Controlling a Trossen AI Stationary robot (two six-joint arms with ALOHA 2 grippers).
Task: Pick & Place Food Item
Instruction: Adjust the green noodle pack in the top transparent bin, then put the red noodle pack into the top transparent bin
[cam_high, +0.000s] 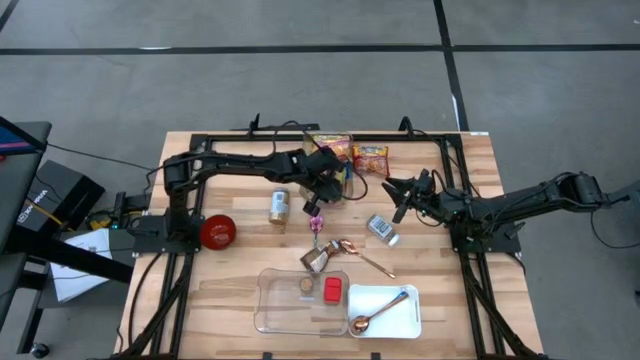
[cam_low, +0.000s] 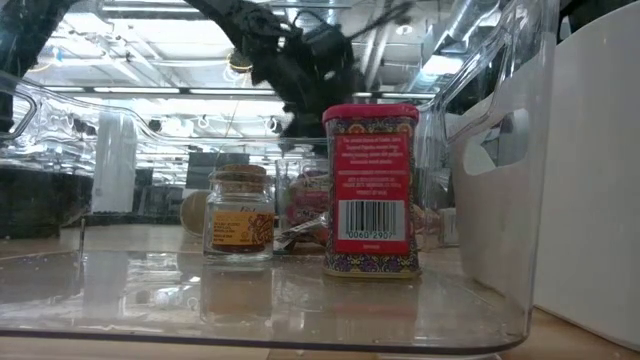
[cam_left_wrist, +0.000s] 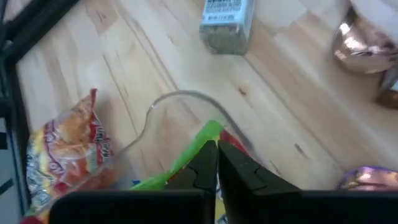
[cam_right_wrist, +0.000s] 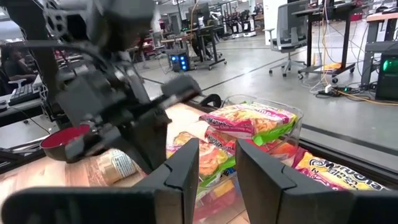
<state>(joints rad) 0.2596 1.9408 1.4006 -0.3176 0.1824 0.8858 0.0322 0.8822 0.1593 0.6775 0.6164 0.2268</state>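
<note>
A clear tub (cam_left_wrist: 180, 96) of snack packets stands at the table's far middle (cam_high: 345, 180). My left gripper (cam_left_wrist: 216, 165) (cam_high: 335, 188) reaches into it, slanting down, shut on a packet with a green edge (cam_left_wrist: 186, 155). In the right wrist view a yellow-and-pink packet with a green end (cam_right_wrist: 249, 121) lies on top of the tub's other packets, beside the left arm. One more snack bag lies flat on the table at the far edge. My right gripper (cam_right_wrist: 217, 168) (cam_high: 400, 195) waits level to the tub's right, open and empty. My left gripper pinches the packet's green edge (cam_left_wrist: 198, 146) between its two fingers, which come slanting down from the table's left. The packet sits inside the clear tub's rim. Whether it hangs clear of the other packets, I cannot tell.
On the table lie a red bowl (cam_high: 217, 230), a tin (cam_high: 279, 205), a spice jar (cam_high: 381, 228), wrapped sweets (cam_high: 320, 255) and a copper spoon (cam_high: 372, 263). Near the front stand a clear tray (cam_high: 270, 310) with a corked jar (cam_low: 240, 215) and red tin (cam_low: 370, 190), and a white tray (cam_high: 400, 325) with a spoon.
</note>
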